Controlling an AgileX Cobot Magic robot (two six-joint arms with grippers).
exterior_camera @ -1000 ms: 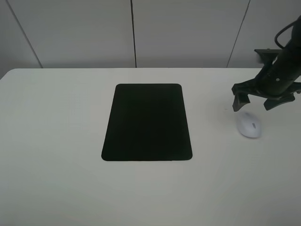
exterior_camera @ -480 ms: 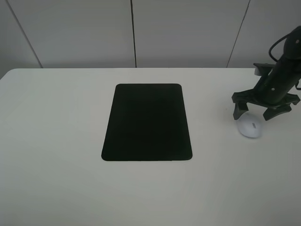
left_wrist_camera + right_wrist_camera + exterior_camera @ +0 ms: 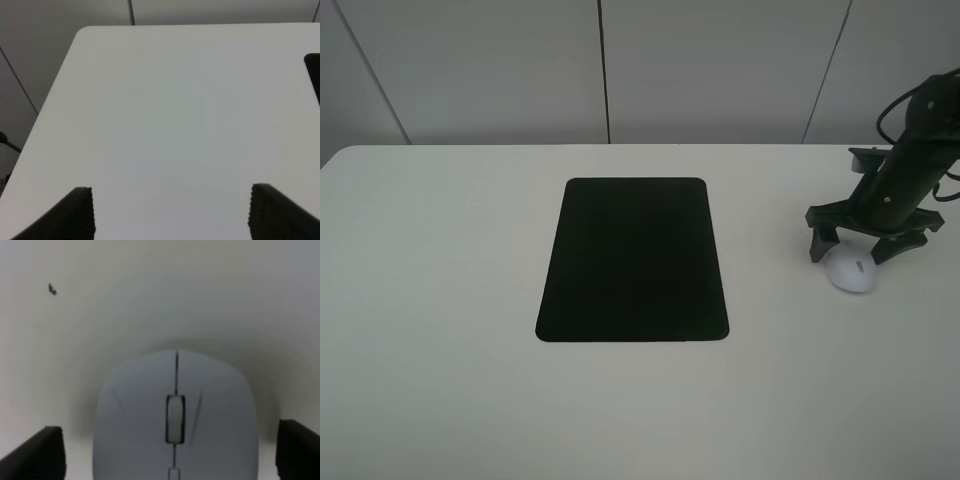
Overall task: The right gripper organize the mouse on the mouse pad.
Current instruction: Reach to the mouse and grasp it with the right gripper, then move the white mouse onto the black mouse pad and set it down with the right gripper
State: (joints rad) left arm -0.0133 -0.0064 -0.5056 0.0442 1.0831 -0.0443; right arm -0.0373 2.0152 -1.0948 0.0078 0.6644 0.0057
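High view: a smooth white table (image 3: 440, 300) has a flat, matte black mouse pad (image 3: 633, 260) with rounded corners at its centre. The mouse (image 3: 850, 274), small, white and oval, lies on the bare table well apart, at the pad's three o'clock. The right gripper (image 3: 851, 250) straddles it, jaws spread wide and gripping nothing.

Left wrist view: the left gripper (image 3: 175, 215) hangs open over bare table.

Right wrist view: the grey scroll wheel sits centred between black fingers (image 3: 37, 455). Best to lower fully, then close gently, since the curved flanks look slippery.

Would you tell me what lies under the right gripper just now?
The white mouse lies on the table below the open right gripper, between its fingers; the table patch beneath the mouse is covered.
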